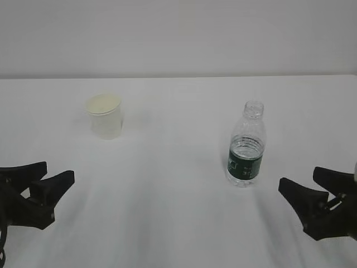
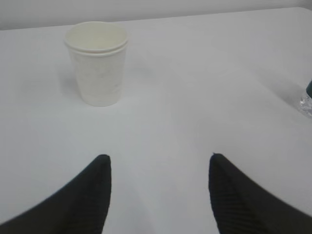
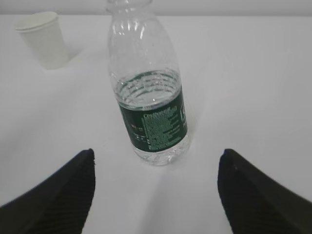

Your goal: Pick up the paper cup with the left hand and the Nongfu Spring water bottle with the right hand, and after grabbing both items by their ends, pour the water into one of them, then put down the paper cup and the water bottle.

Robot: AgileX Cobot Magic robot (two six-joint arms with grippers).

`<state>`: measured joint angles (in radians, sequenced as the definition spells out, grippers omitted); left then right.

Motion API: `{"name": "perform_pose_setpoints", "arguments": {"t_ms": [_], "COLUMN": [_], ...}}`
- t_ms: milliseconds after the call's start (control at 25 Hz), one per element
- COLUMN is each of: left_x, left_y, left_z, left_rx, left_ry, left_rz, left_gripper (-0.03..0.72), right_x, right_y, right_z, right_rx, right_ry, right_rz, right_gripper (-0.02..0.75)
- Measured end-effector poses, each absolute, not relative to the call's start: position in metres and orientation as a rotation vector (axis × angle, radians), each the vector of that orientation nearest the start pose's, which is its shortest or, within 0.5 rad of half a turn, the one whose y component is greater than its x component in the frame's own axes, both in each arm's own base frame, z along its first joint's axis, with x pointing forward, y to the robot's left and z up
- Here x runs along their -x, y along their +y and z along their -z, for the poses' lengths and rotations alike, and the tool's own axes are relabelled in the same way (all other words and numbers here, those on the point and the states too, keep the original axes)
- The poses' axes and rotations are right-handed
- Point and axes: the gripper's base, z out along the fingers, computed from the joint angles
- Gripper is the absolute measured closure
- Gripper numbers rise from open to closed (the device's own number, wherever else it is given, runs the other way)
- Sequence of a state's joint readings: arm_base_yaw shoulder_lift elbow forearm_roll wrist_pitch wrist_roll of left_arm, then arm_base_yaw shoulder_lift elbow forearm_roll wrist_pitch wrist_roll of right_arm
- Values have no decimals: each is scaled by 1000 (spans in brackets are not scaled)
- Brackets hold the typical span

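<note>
Both items upright on the white bench [image 1: 178, 223], well apart, presumably set so each arm gets its own. Paper cup [image 1: 104, 115] toward the far left, mouth up, long axis vertical. Water bottle [image 1: 246, 146] right of centre, nearer the front edge, capless neck up, axis vertical, water standing about at the top of the green label. Left hand [image 1: 54, 177] low at the front left corner, jaws spread wide, empty, aimed at the cup yet well short of it. Right hand [image 1: 304, 181] at the front right, jaws wider still, empty, bottle just ahead between the fingertips' line. Nothing grasped yet.
</note>
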<state>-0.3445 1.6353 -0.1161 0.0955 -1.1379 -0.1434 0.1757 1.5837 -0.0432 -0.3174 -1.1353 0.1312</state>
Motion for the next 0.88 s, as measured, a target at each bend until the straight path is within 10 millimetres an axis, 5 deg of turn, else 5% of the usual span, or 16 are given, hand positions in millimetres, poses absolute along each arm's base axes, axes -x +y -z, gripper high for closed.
{"name": "perform_pose_setpoints", "arguments": {"t_ms": [400, 880], "left_x": [-187, -191], "left_y": [-76, -78], "left_z": [-131, -133], "left_rx": [-287, -293], "left_ry": [1857, 1842], "left_rz": [392, 398], "left_gripper": [238, 238], "right_x": [-204, -223], "right_y": [62, 71], "right_z": [-88, -91], "right_rx": [357, 483], "right_ry": [2029, 1942], "right_rz": [-396, -405], "right_gripper": [130, 66]}}
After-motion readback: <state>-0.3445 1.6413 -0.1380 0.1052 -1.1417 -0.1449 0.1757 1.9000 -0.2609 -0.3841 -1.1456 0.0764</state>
